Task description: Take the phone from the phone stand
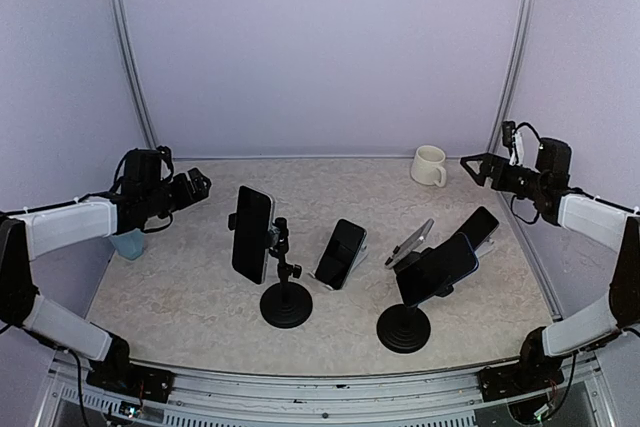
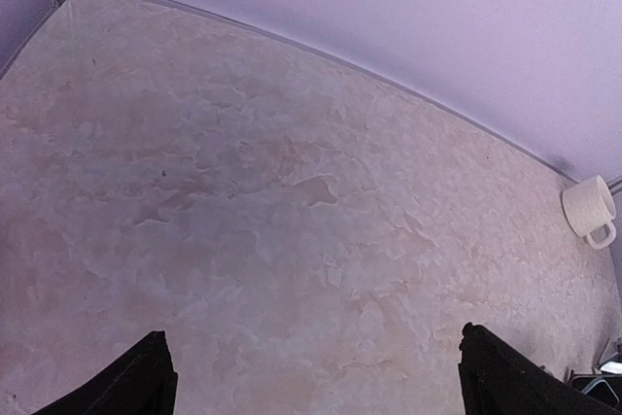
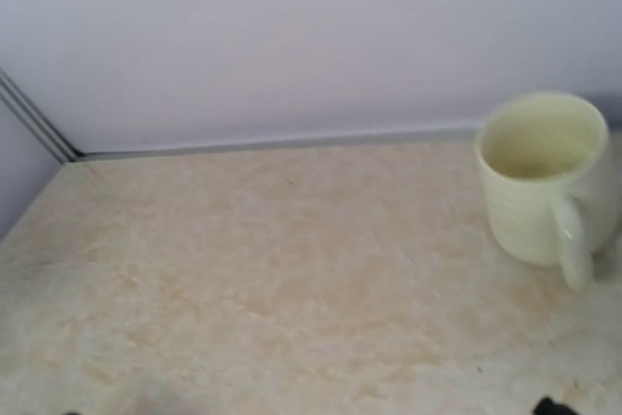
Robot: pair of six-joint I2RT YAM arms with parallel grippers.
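Several phones show in the top view. A black phone (image 1: pixel 252 233) is clamped upright in a black round-base stand (image 1: pixel 286 305) at centre left. Another dark phone (image 1: pixel 437 270) is tilted on a second black round-base stand (image 1: pixel 404 328). A third phone (image 1: pixel 341 253) leans on a small stand between them. My left gripper (image 1: pixel 195 185) is open and empty, raised at the far left, well away from the phones; its fingers (image 2: pixel 146 381) stand wide apart over bare table. My right gripper (image 1: pixel 478 169) is open and empty at the far right, near the mug.
A cream mug (image 1: pixel 430 165) stands at the back right; it also shows in the left wrist view (image 2: pixel 591 209) and the right wrist view (image 3: pixel 544 177). Two more phones (image 1: pixel 411 243) (image 1: pixel 478 228) lean on small stands at the right. A blue cup (image 1: pixel 128 243) sits at the left edge.
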